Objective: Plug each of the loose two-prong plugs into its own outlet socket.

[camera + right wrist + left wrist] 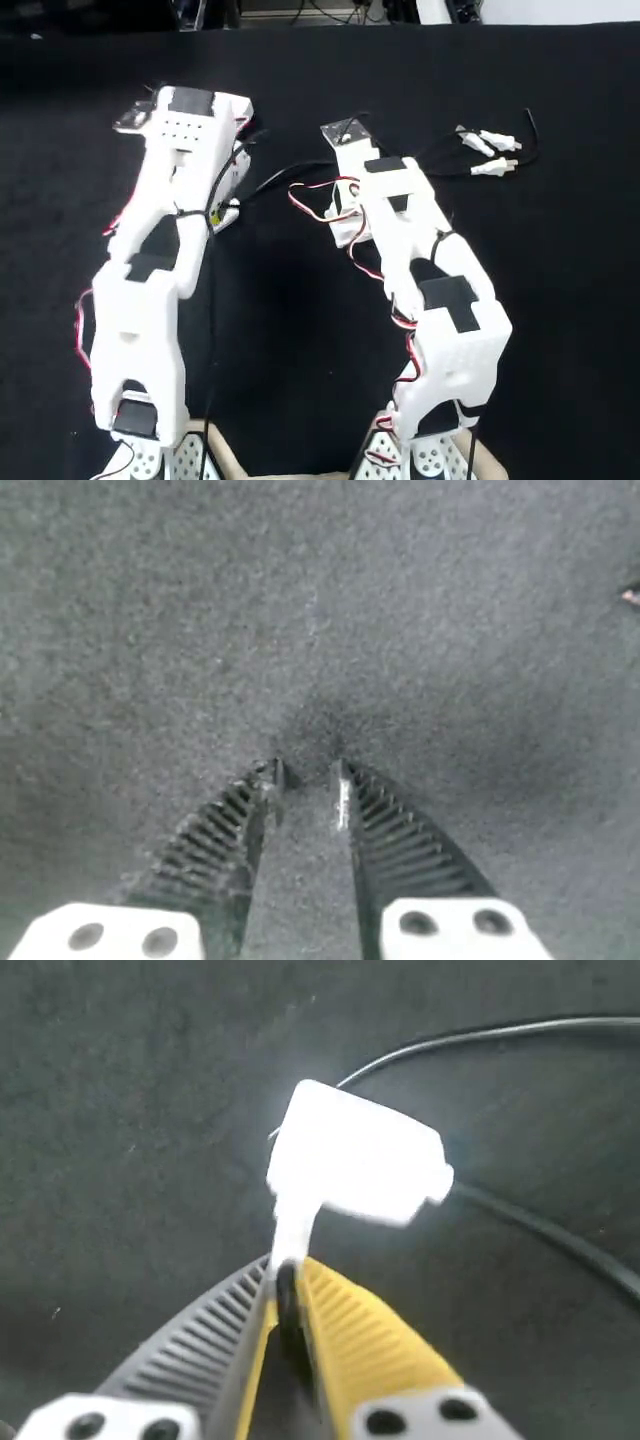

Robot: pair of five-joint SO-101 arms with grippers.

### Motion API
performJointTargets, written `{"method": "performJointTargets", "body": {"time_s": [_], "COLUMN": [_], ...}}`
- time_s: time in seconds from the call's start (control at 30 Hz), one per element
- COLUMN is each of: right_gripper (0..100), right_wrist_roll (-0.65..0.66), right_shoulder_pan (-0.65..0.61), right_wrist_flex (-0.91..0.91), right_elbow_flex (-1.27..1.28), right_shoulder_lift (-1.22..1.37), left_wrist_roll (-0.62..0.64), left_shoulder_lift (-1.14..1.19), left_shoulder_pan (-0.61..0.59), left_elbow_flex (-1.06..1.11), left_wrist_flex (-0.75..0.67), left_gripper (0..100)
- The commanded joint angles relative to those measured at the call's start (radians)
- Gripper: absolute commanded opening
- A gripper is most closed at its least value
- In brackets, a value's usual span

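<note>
Three white two-prong plugs [490,152] on black cords lie side by side on the black cloth at the far right. My left gripper [286,1272] is shut on a narrow tab of a white boxy socket block [355,1165]; black cord [500,1035] curves past the block. From above, that gripper [226,203] sits under the left arm's far end, with the cord [290,172] trailing right. My right gripper [305,775] hangs close over bare cloth, open by a narrow gap with nothing between its fingers.
Both white arms stretch from the near table edge toward the middle, with red wires [320,195] looping between them. Black cloth [560,300] covers the whole table. A small pale speck [631,597] lies at the edge of the right wrist view.
</note>
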Motion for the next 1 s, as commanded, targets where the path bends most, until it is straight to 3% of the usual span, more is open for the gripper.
{"method": "performJointTargets", "body": {"time_s": [0.0, 0.27, 0.53, 0.97], "right_gripper": [11.7, 11.7, 11.9, 12.0], "right_wrist_roll": [-0.003, -0.003, -0.003, -0.003], "right_shoulder_pan": [0.029, 0.029, 0.029, 0.029], "right_wrist_flex": [-0.023, -0.023, -0.023, -0.023], "right_elbow_flex": [0.005, 0.005, 0.005, 0.004], "right_shoulder_lift": [-0.021, -0.021, -0.021, -0.021], "left_wrist_roll": [-0.009, -0.018, -0.186, -0.333], "left_shoulder_lift": [0.043, 0.084, 0.063, -0.081], "left_shoulder_pan": [-0.001, -0.048, -0.025, 0.065], "left_elbow_flex": [-0.015, -0.054, -0.186, -0.053], "left_wrist_flex": [0.008, 0.008, 0.009, 0.011], "left_gripper": [3, 3, 3, 3]}}
